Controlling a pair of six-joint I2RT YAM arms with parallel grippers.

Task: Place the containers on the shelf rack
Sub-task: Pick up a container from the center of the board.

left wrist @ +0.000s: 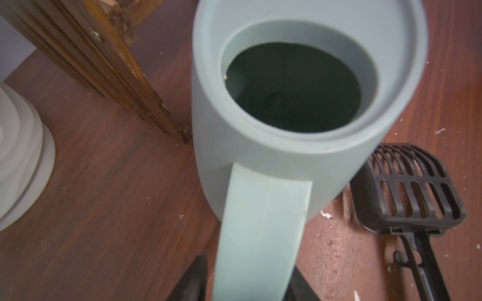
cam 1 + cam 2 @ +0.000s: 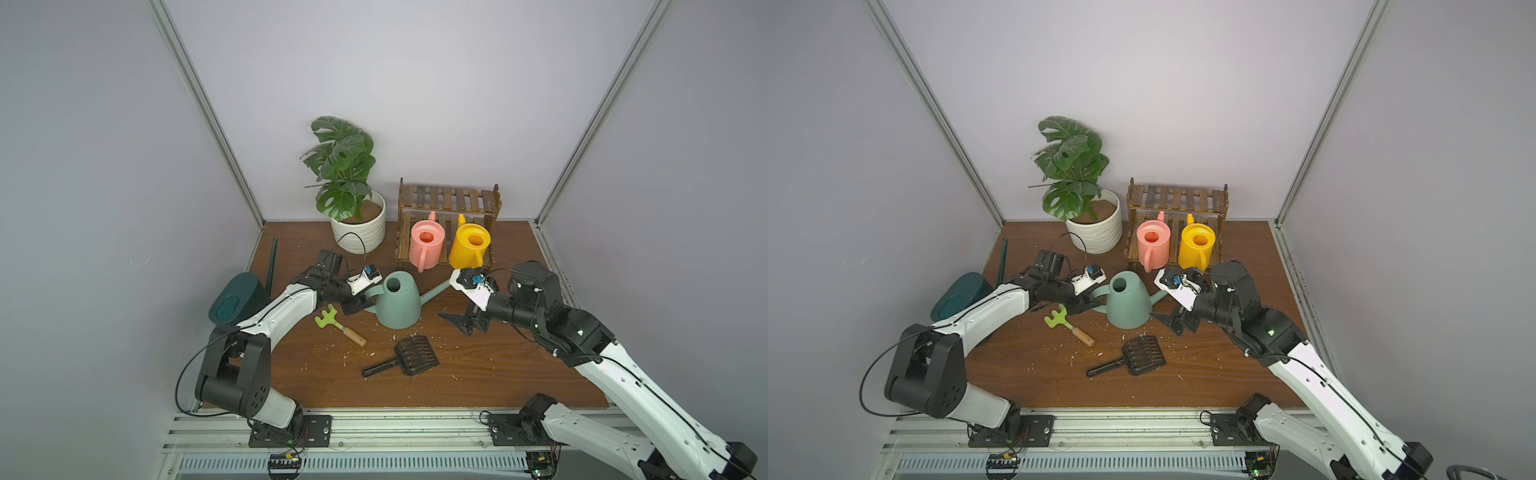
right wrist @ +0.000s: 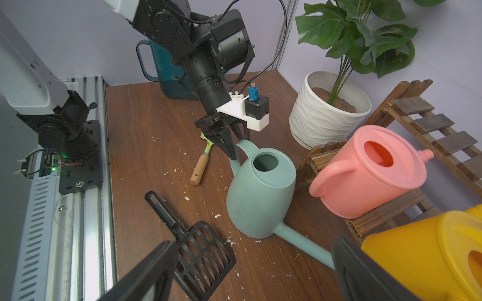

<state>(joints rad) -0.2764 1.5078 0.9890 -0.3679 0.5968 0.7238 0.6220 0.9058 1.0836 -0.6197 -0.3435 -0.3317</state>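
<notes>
Left pincer [image 3: 238,147]: jaws stand either side of the handle [image 1: 260,229] of the sage-green can [image 2: 397,307], narrowly apart. From the left wrist view I make out a thin gap on one side, so I cannot tell whether they press it.
Right pincer [image 2: 463,323]: jaws spread wide with nothing between them, high over the counter [image 2: 498,374] near the end of the sage-green can's spout.
Sage-green can: upright on the counter in front of the shelf rack [image 2: 449,197]. Its handle points at my left arm and its long spout at my right.
Pink can [image 2: 426,245]: on the rack's lower tier, upright, handle facing forward.
Yellow can [image 2: 469,245]: same tier, just beside the pink can on its right side, handle forward.
Teal can [image 2: 237,299]: upright at the counter's left edge behind my left arm, well apart from the rack, thin spout rising.
Plant pot [image 2: 359,232]: white and ribbed, leafy plant in it, just left of the rack.
Hand rake [image 2: 332,322]: green head, wooden grip, lying on the counter under the left wrist.
Scoop [image 2: 415,355]: black and slotted, lying flat in front of the sage-green can.
Counter surface: brown wood grain, with white flecks scattered around the scoop.
</notes>
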